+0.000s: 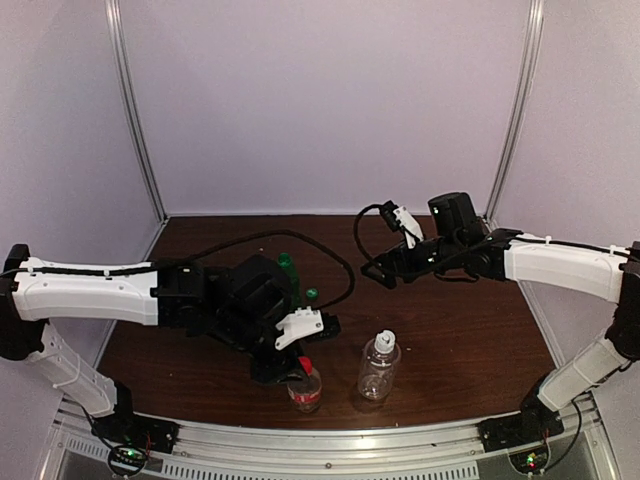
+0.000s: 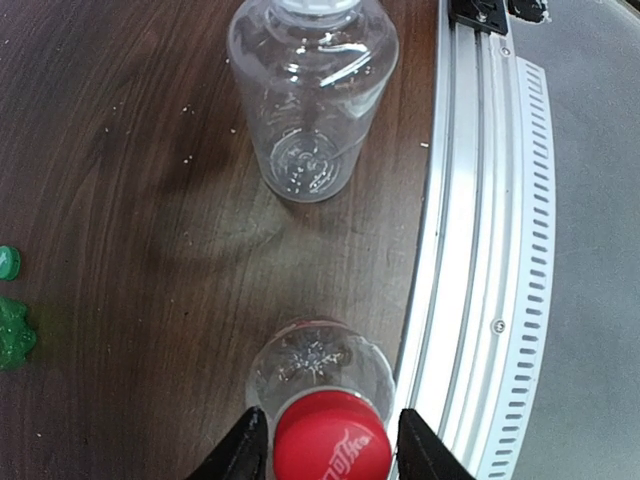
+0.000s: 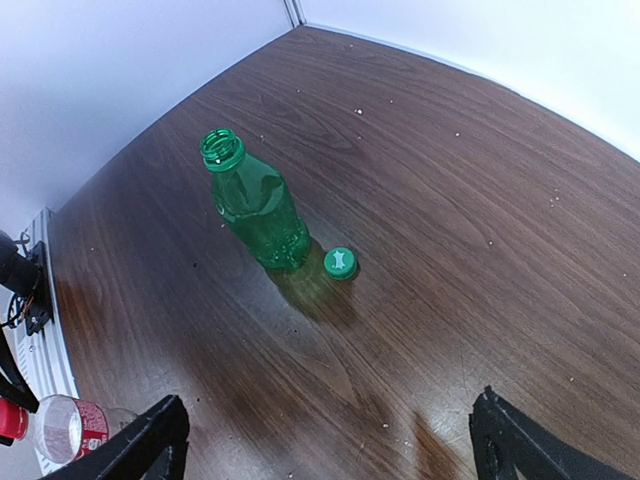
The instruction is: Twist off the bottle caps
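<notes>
Dark, speckled wood table (image 3: 450, 200) boxed in by plain white walls (image 1: 320, 100). Left gripper (image 2: 333, 456) straddling the red cap (image 2: 331, 440), grip unclear; right gripper (image 3: 330, 432) wide open.

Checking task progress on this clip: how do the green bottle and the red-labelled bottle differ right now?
The green bottle is tinted green plastic; the red-labelled bottle is clear. The green bottle's neck is open, with its green cap lying on the table beside it; the red-labelled bottle has its red cap on. The green bottle stands free, while the left gripper has its jaws clamped on the red cap. Both bottles stand upright.
</notes>
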`<state>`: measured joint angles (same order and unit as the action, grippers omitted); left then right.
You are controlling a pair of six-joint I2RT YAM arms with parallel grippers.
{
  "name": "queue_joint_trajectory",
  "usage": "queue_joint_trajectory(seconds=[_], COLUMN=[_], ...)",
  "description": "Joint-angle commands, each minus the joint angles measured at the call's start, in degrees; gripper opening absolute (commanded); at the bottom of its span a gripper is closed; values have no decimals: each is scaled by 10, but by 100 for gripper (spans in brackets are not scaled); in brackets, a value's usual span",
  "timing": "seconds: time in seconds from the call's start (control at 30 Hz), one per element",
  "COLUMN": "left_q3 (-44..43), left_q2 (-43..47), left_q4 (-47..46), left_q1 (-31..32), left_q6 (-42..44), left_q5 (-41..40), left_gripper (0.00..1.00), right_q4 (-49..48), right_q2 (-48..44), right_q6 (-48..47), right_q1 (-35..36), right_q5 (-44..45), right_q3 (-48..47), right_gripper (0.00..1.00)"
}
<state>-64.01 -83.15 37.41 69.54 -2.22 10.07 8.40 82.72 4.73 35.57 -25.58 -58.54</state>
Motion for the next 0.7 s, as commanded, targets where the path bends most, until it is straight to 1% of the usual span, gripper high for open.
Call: queue_joint_trajectory(seconds=[0.0, 0.23, 0.43, 0.57, 0.67], left_q3=[-10, -12, -19, -32, -45], left_q2=[-3, -7, 8, 19, 32], left_q4=[-21, -35, -39, -17, 3], left_q1=[1, 2, 0, -9, -34], left_q6=[4, 8, 16, 24, 36], left_q5=[-10, -17, -10, -11, -3], left_gripper=[43, 37, 28, 28, 27], right_q4=[-4, 1, 4, 9, 14], right_q2=[-11, -13, -17, -24, -33], right_q6=[0, -2, -7, -13, -22], right_q1=[-4, -4, -3, -3, -3], right_q5=[10, 9, 6, -9, -34], right_q3=[3, 3, 7, 6, -2], right_gripper=[98, 98, 98, 98, 98])
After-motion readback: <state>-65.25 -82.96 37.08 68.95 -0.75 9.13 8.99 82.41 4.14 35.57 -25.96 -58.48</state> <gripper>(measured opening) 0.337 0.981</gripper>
